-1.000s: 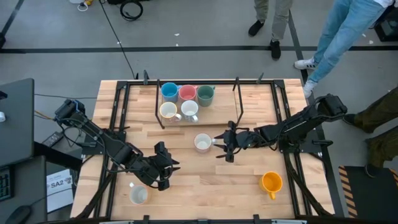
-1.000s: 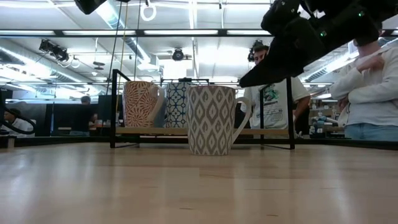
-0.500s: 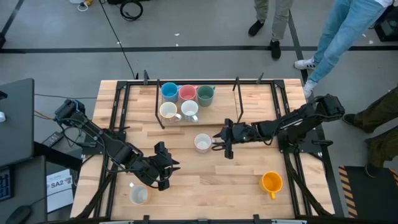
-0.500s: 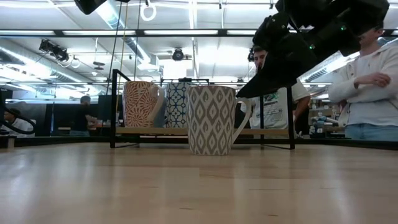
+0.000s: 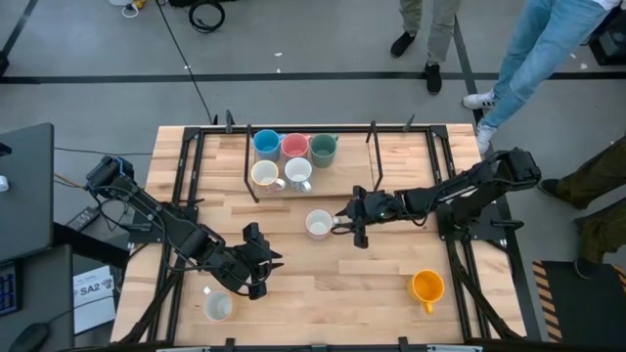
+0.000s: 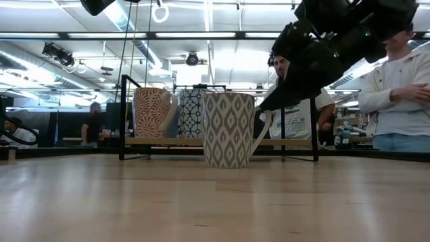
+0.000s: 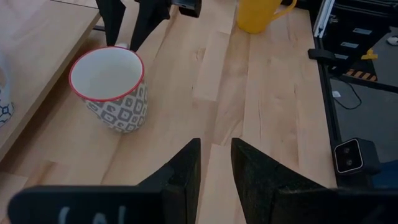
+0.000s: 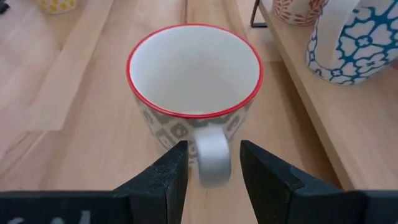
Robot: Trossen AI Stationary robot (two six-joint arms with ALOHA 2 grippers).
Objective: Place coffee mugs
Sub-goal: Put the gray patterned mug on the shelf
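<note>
A white mug with a grey pattern and a red rim (image 5: 318,224) (image 8: 194,74) stands upright on the table's middle, its handle (image 8: 211,155) toward the right edge. My right gripper (image 5: 345,222) (image 8: 213,148) is open, with one finger on each side of that handle and a small gap to it on both sides. Nearer the front left, my left gripper (image 5: 258,270) (image 7: 215,163) hovers open with nothing between its fingers. An orange mug (image 5: 426,286) stands at the near right. A pale mug (image 5: 216,306) stands at the near left.
A low wooden shelf in a black frame (image 5: 248,168) at the far middle bears blue (image 5: 266,144), pink (image 5: 294,147), dark green (image 5: 323,149), cream (image 5: 264,175) and white (image 5: 298,173) mugs. People stand beyond the far and right edges. Bare wood lies between the patterned and orange mugs.
My right gripper has moved toward the table's left edge and slightly down, swinging in on the patterned mug until its fingers straddle the handle. The mug has stayed where it was.
</note>
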